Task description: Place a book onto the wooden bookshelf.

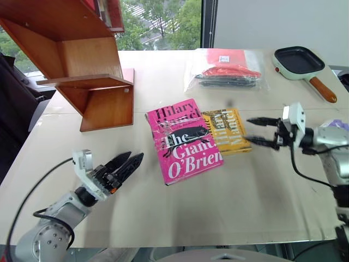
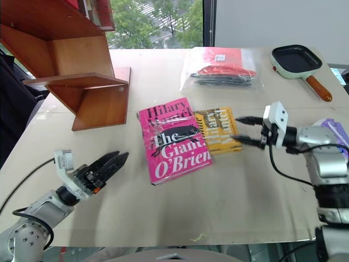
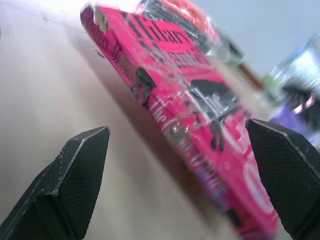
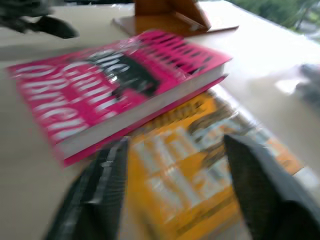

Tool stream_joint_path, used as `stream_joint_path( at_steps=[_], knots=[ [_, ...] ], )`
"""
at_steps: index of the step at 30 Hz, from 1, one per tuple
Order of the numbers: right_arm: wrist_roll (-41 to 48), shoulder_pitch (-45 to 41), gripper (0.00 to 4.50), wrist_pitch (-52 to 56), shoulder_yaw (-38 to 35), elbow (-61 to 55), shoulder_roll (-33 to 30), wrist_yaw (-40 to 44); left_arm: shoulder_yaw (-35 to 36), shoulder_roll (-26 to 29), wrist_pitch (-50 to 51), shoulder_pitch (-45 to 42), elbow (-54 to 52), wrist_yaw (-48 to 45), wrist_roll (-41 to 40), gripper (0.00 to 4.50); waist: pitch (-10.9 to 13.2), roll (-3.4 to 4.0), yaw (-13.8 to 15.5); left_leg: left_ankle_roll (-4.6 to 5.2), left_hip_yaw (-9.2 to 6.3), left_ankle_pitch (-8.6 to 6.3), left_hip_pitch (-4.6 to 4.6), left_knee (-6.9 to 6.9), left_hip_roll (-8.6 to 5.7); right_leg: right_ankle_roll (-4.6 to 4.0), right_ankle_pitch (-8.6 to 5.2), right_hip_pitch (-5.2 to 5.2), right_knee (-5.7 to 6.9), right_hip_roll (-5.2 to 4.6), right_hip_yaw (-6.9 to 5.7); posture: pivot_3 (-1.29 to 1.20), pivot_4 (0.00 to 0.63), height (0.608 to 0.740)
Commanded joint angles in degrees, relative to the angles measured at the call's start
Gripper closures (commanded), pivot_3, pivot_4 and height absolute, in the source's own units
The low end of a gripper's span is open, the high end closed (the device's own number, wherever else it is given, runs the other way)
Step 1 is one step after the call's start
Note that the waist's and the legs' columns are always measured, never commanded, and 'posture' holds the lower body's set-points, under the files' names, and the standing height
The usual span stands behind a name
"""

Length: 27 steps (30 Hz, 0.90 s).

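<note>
Pink book (image 1: 184,141) lies flat on the table (image 1: 218,202), face up, its right edge lapped over the yellow book (image 1: 229,130). Wooden bookshelf (image 1: 90,71) stands close by at the back left. Nothing is held.

Left gripper (image 1: 126,164) sits low just beside the book's left edge, jaws wide apart — the wrist view has that edge lined up between the fingers (image 3: 75,175). Right gripper (image 1: 260,131) hovers at the yellow book's right edge, jaws apart too, empty.

My read: left arm takes the pick. Slide in level so the lower finger gets under the cover edge, which looks glossy, so bite deep before closing. Don't drag the yellow book along — lift the pink one clear first.
</note>
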Motion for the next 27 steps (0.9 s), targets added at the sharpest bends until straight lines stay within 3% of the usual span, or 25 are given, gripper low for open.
stream_joint_path(
  at_steps=[1,6,9,13,19,26,27],
  knots=[
    [7.6,5.0,0.06,6.5,-6.1,-12.5,-4.4,0.4,0.2,1.0,6.6,-4.1,6.1,1.8,-8.8,0.00,0.0,-0.01,0.0,0.01,-0.01,-0.01,0.00,0.02,0.01,0.00,0.00,0.01,0.02,0.02,-0.01,0.00,0.150,0.735],
    [15.0,12.8,0.06,10.8,-12.8,-21.4,-7.0,-0.8,-4.3,5.2,16.2,-12.0,18.9,-4.1,-10.7,0.00,0.0,-0.13,-0.2,0.04,0.03,-0.01,0.13,0.03,0.04,-0.01,-0.01,0.11,0.03,0.15,0.05,0.00,0.150,0.735],
    [18.0,15.6,0.06,11.9,-15.8,-24.3,-6.8,-2.0,-10.7,9.8,22.4,-17.4,26.3,-11.5,-6.9,0.00,0.0,-0.15,-0.1,0.04,-0.03,0.00,0.08,0.20,0.05,-0.02,0.00,0.12,0.08,0.26,-0.02,0.00,0.150,0.735],
    [17.8,17.8,0.06,11.6,-16.1,-25.8,-6.7,-3.2,-16.2,11.5,25.3,-25.2,35.6,-18.0,-2.1,0.00,-0.1,-0.17,-0.1,0.02,0.04,0.01,0.08,0.35,0.02,-0.01,0.00,0.15,0.11,0.25,0.03,0.00,0.150,0.735],
    [17.0,19.3,0.06,10.1,-15.7,-28.3,-5.6,-5.9,-23.0,8.7,26.2,-34.9,45.3,-26.0,5.3,0.00,-0.1,-0.17,0.1,-0.18,0.02,0.12,0.01,0.54,0.01,0.01,0.02,0.18,0.13,0.17,0.03,0.00,0.150,0.735],
    [19.7,19.5,0.06,10.5,-17.1,-29.4,-5.1,-8.0,-24.8,5.3,25.7,-35.4,47.1,-30.9,10.0,0.00,-0.2,-0.08,0.3,-0.13,0.02,0.09,-0.01,0.61,-0.04,0.10,0.06,0.21,0.13,0.02,0.05,0.00,0.150,0.735],
    [19.8,19.5,0.02,10.2,-17.1,-29.6,-5.2,-7.9,-25.0,5.0,25.9,-35.2,46.9,-31.1,10.5,0.25,-0.2,-0.08,0.3,-0.03,0.02,0.04,-0.04,0.66,-0.04,0.11,0.07,0.21,0.13,0.01,0.04,0.00,0.150,0.735]
  ],
)
